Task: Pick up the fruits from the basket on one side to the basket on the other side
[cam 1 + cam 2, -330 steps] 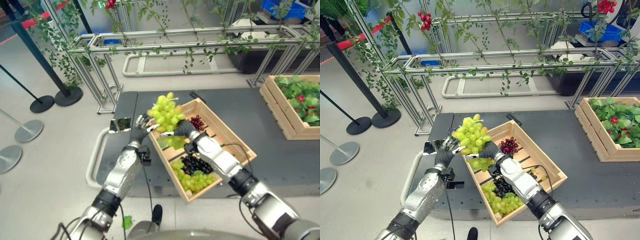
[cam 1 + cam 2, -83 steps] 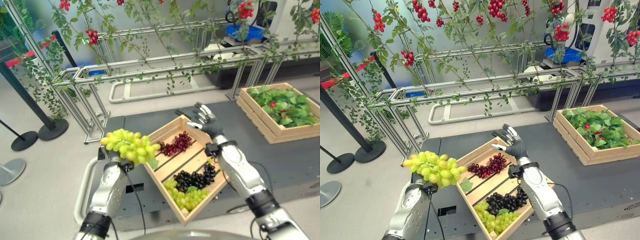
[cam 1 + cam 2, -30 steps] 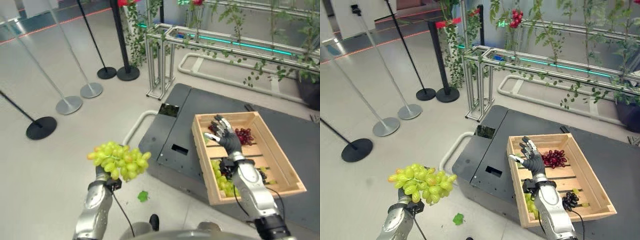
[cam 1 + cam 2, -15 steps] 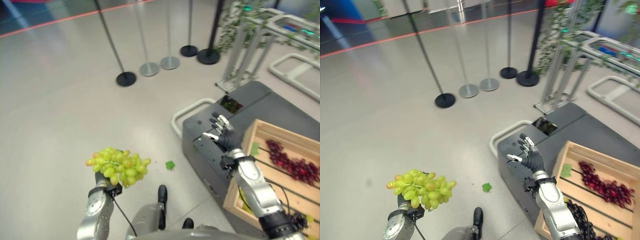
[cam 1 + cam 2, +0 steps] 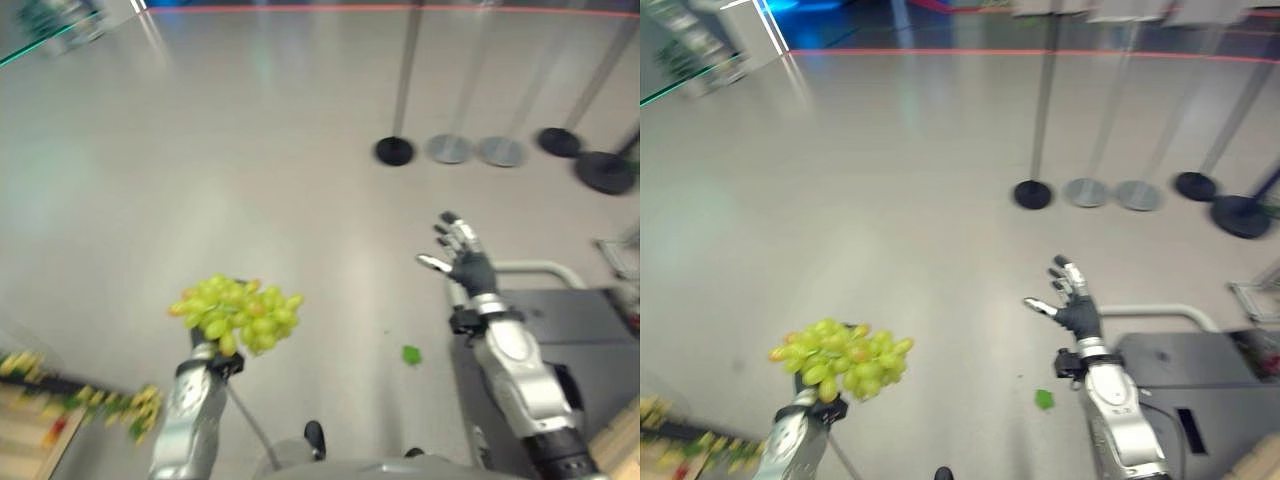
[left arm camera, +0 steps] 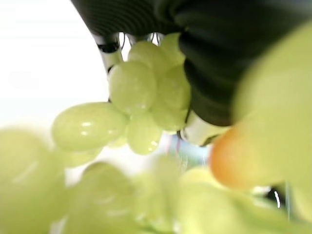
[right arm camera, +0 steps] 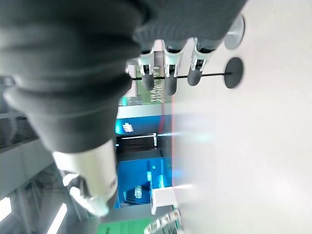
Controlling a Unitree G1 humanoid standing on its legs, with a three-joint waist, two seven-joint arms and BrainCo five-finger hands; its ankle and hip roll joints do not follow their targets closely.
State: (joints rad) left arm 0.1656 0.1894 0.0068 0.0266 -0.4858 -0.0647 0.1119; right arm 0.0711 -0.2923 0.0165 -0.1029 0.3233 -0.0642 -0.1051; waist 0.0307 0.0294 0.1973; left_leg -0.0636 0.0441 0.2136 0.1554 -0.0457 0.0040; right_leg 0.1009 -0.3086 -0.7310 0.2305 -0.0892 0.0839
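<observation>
A bunch of green grapes (image 5: 238, 314) hangs in the air over bare floor, with my left hand (image 5: 207, 362) shut on it from below. Up close in the left wrist view, the grapes (image 6: 131, 88) crowd against the hand's dark cover (image 6: 219, 58). My right hand (image 5: 463, 263) is raised at the right with its fingers (image 7: 168, 73) straight, and it holds nothing. At the lower left edge sits part of a wooden crate (image 5: 22, 440) with blurred yellow flowers (image 5: 135, 410) by its rim.
A dark cart (image 5: 590, 325) with a white rail handle (image 5: 520, 267) stands at the right. A green leaf (image 5: 411, 354) lies on the floor beside it. Several stanchion posts with round bases (image 5: 395, 151) stand farther off.
The whole picture has swung left, so the camera moved: the cart and its fruit crate slid off right and a crate edge came in at lower left. The left hand still holds the grapes.
</observation>
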